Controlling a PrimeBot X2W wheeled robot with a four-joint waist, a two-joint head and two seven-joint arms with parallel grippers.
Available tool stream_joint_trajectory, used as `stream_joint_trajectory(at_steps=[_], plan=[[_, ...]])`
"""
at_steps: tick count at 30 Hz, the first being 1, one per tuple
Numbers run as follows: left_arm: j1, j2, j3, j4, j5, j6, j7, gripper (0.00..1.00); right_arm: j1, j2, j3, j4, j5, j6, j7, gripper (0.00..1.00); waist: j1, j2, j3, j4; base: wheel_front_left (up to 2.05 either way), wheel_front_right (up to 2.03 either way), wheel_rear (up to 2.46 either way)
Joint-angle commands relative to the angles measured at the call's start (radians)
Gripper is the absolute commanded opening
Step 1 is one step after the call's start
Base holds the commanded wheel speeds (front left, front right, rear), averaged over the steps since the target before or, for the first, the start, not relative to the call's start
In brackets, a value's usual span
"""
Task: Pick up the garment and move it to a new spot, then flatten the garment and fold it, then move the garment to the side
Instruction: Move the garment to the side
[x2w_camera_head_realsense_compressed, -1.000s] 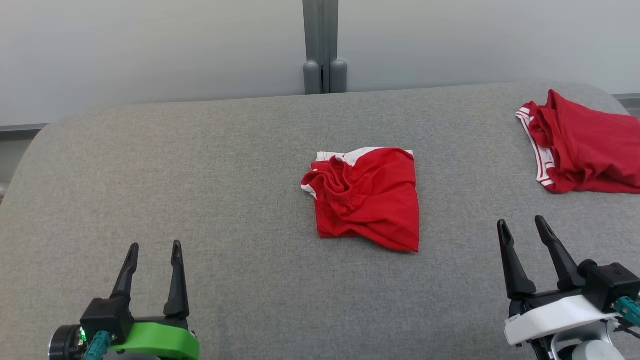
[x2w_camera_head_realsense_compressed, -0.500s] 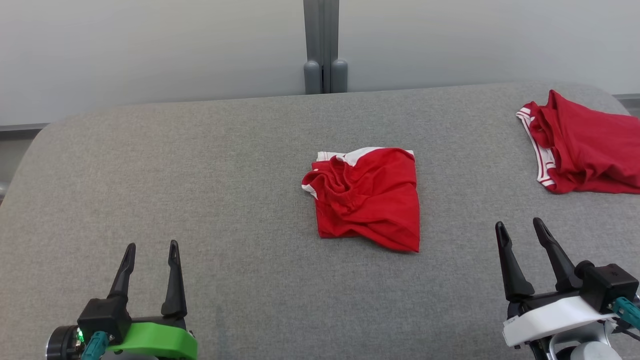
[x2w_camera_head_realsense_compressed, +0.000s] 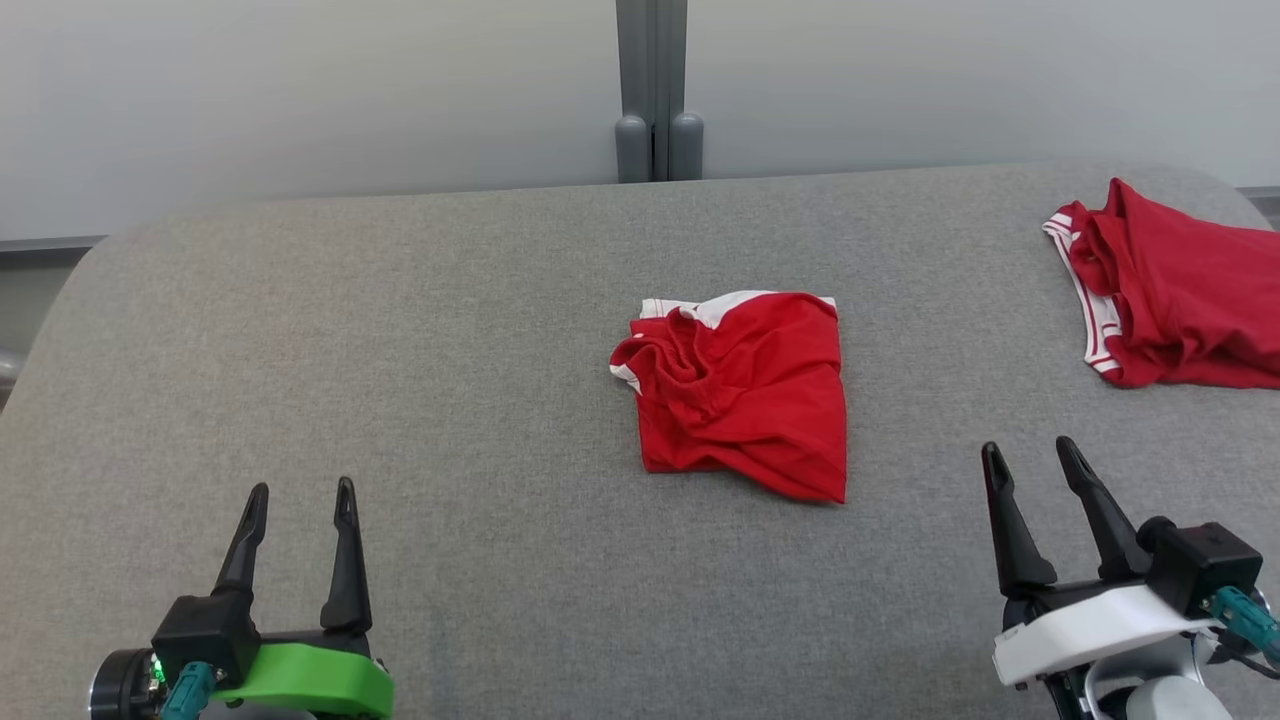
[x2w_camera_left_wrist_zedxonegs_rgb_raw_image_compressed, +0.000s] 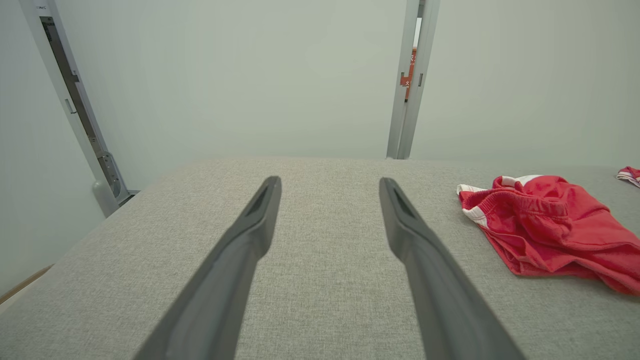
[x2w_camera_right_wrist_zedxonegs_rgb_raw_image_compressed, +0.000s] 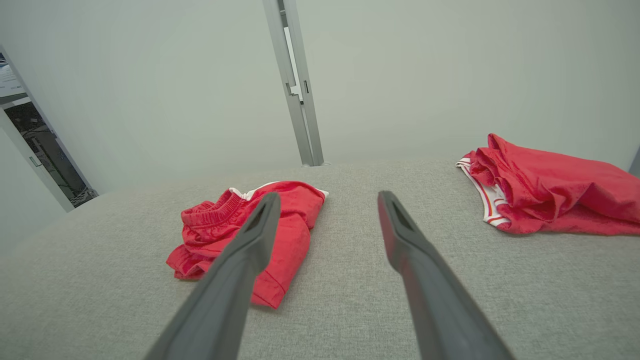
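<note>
A crumpled red garment (x2w_camera_head_realsense_compressed: 745, 395) with white trim lies in the middle of the grey fabric table (x2w_camera_head_realsense_compressed: 400, 330); it also shows in the left wrist view (x2w_camera_left_wrist_zedxonegs_rgb_raw_image_compressed: 545, 225) and the right wrist view (x2w_camera_right_wrist_zedxonegs_rgb_raw_image_compressed: 295, 235). My left gripper (x2w_camera_head_realsense_compressed: 301, 488) is open at the near left, well apart from the garment, with bare table between its fingers (x2w_camera_left_wrist_zedxonegs_rgb_raw_image_compressed: 330, 181). At the near right my right gripper (x2w_camera_head_realsense_compressed: 1028, 448) is open too, a short way right of and nearer than the garment, fingers empty (x2w_camera_right_wrist_zedxonegs_rgb_raw_image_compressed: 328, 196).
A second red garment (x2w_camera_head_realsense_compressed: 1180, 290) with white striped trim lies bunched at the table's far right edge, also seen in the right wrist view (x2w_camera_right_wrist_zedxonegs_rgb_raw_image_compressed: 550, 185). A grey post (x2w_camera_head_realsense_compressed: 655, 90) stands against the pale wall behind the table's rounded far edge.
The head view has shifted slightly, so everything on the table sits a little to the right. Both grippers have drifted slightly to the left and stay open. The garments lie as before.
</note>
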Motion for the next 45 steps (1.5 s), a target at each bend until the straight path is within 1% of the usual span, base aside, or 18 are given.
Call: stream_joint_trajectory(at_steps=[1, 5, 11, 15, 22, 29, 37, 40, 41, 42, 45], plan=[[-0.002, 0.003, -0.001, -0.003, 0.001, -0.001, -0.003, 1.00, -0.029, 0.001, 0.000, 0.009, -0.002, -0.001, -0.005, 1.00, 0.0000, 0.0000, 0.009, 0.004, 0.00, 0.00, 0.00], [-0.018, 0.002, -0.011, -0.004, 0.000, 0.001, -0.003, 1.00, -0.104, 0.000, 0.027, 0.042, -0.016, -0.001, -0.004, 1.00, 0.0000, 0.0000, 0.029, 0.016, 0.00, 0.00, 0.00], [-0.054, 0.002, -0.034, -0.004, -0.006, 0.005, -0.003, 1.00, -0.273, -0.024, 0.073, 0.129, -0.024, -0.001, 0.043, 1.00, 0.0000, 0.0000, 0.076, 0.049, 0.00, 0.00, 0.00], [-0.074, 0.002, -0.060, -0.013, -0.024, 0.017, -0.003, 1.00, -0.398, -0.032, 0.084, 0.211, -0.036, -0.001, 0.074, 1.00, 0.0000, 0.0000, 0.116, 0.077, 0.00, 0.00, 0.00], [-0.110, 0.002, -0.110, -0.018, -0.045, 0.041, -0.003, 1.00, -0.552, -0.047, 0.084, 0.418, -0.058, -0.001, 0.107, 1.00, 0.0000, 0.0000, 0.183, 0.127, 0.00, 0.00, 0.00], [-0.139, 0.002, -0.140, -0.022, -0.062, 0.062, -0.003, 1.00, -0.621, -0.041, 0.065, 0.620, -0.049, -0.001, 0.090, 1.00, 0.0000, 0.0000, 0.236, 0.154, 0.00, 0.00, 0.00], [-0.163, 0.002, -0.166, -0.020, -0.072, 0.074, -0.003, 1.00, -0.655, -0.004, 0.064, 0.816, -0.036, -0.001, 0.037, 1.00, 0.0000, 0.0000, 0.271, 0.167, 0.00, 0.00, 0.00], [-0.168, 0.002, -0.170, -0.018, -0.073, 0.077, -0.003, 1.00, -0.649, 0.016, 0.072, 0.867, -0.018, -0.001, 0.028, 1.00, 0.0000, 0.0000, 0.274, 0.169, 0.00, 0.00, 0.00], [-0.168, 0.002, -0.171, -0.018, -0.073, 0.077, -0.003, 1.00, -0.646, 0.026, 0.080, 0.878, -0.006, -0.001, 0.027, 0.57, 0.0000, 0.0000, 0.274, 0.169, 0.00, 0.00, 0.00], [-0.170, 0.002, -0.171, -0.017, -0.073, 0.079, -0.003, 1.00, -0.644, 0.033, 0.088, 0.888, 0.005, -0.001, 0.023, 0.00, 0.0000, 0.0000, 0.274, 0.167, 0.00, 0.00, 0.00], [-0.170, 0.002, -0.174, -0.018, -0.074, 0.081, -0.003, 1.00, -0.652, 0.028, 0.102, 0.902, 0.019, -0.001, 0.002, 0.00, 0.0000, 0.0000, 0.274, 0.161, 0.00, 0.00, 0.00]])
